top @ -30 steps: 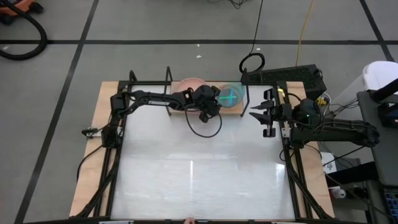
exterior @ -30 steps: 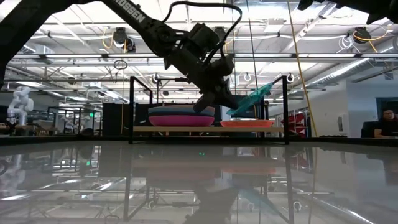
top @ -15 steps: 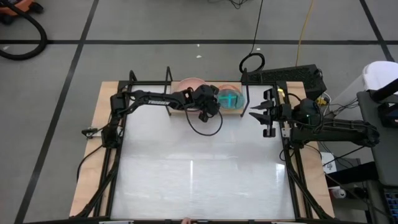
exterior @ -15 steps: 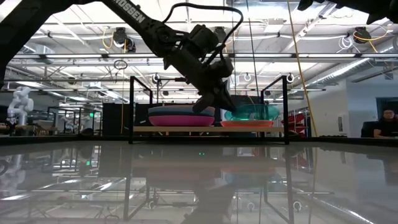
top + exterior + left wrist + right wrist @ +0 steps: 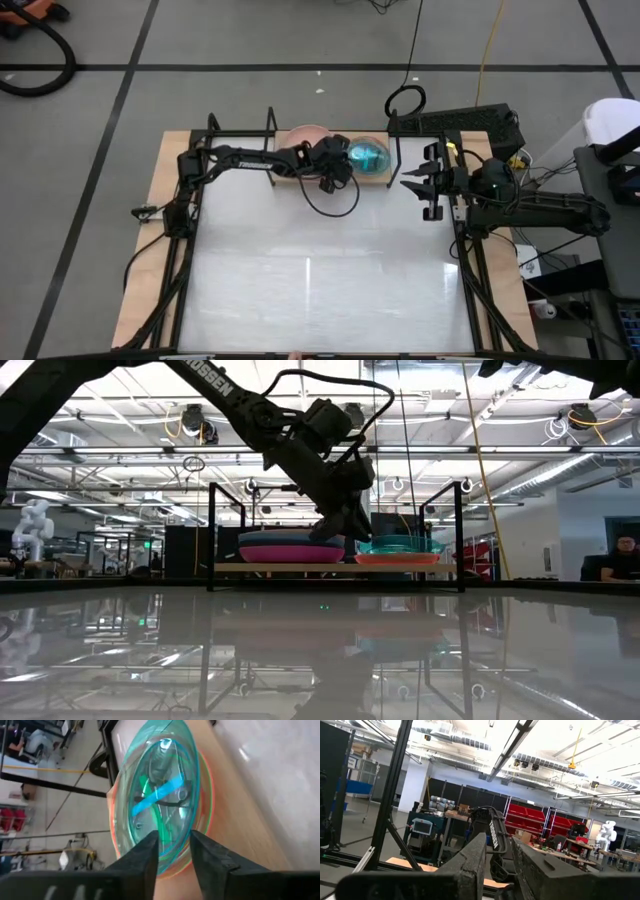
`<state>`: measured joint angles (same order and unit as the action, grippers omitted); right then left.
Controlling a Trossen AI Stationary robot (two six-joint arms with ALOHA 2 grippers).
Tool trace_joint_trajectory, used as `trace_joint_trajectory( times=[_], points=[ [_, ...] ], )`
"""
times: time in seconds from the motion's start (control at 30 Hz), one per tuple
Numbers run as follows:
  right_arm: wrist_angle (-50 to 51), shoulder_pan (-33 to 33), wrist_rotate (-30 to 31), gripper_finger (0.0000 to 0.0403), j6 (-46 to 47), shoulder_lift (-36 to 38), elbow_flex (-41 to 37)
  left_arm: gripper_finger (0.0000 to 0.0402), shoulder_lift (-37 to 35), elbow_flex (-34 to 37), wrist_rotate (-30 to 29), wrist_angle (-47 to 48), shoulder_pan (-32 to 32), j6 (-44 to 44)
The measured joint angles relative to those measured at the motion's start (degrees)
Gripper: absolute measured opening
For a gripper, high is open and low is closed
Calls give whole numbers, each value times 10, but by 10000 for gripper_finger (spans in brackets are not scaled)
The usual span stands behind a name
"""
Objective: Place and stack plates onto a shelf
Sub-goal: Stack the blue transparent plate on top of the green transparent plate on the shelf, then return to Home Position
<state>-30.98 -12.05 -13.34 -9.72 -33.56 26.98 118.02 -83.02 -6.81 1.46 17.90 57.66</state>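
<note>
Your shelf (image 5: 283, 172) sits along the far edge of the table (image 5: 320, 290), between both arm bases. On it you have two stacks side by side: the larger plates (image 5: 290, 546) on the left, the smaller plates (image 5: 398, 551) on the right, the teal plate (image 5: 370, 155) topmost. Your left gripper (image 5: 338, 168) hovers between the stacks, just beside the teal plate. Your right gripper (image 5: 418, 177) waits at the table's right edge, well apart from the shelf.

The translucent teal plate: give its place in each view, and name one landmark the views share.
High view: teal plate on the shelf, beside the left gripper.
Low view: on the right-hand stack, above the shelf board.
Left wrist view: centre, beyond the fingers.
Right wrist view: not in it.
Shared landmark: the orange plate beneath it.
</note>
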Motion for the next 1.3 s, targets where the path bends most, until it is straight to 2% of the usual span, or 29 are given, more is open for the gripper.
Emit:
trace_joint_trajectory(
  times=[0.23,0.37,0.47,0.6,0.77,0.93,1.0,1.13,1.3],
  points=[
    [5,0,0,75,0,0,0,174,-19,1,-42,-2,-17,-15],
    [9,0,0,75,0,0,0,186,-44,1,-56,7,-29,-30],
    [12,0,0,75,4,0,0,188,-76,1,-93,22,-40,-59],
    [19,0,0,75,12,0,0,188,-146,1,-130,61,-55,-135],
    [35,0,-2,75,11,2,0,183,-272,0,-126,159,-75,-252],
    [38,2,-2,75,15,2,0,143,-388,8,-95,280,-82,-376],
    [43,2,-2,75,16,2,0,119,-439,45,-95,288,-89,-401],
    [47,2,-2,75,16,2,0,79,-567,161,-95,278,-100,-448],
    [47,2,-2,75,15,2,0,63,-759,345,-96,198,-116,-519]
  ],
)
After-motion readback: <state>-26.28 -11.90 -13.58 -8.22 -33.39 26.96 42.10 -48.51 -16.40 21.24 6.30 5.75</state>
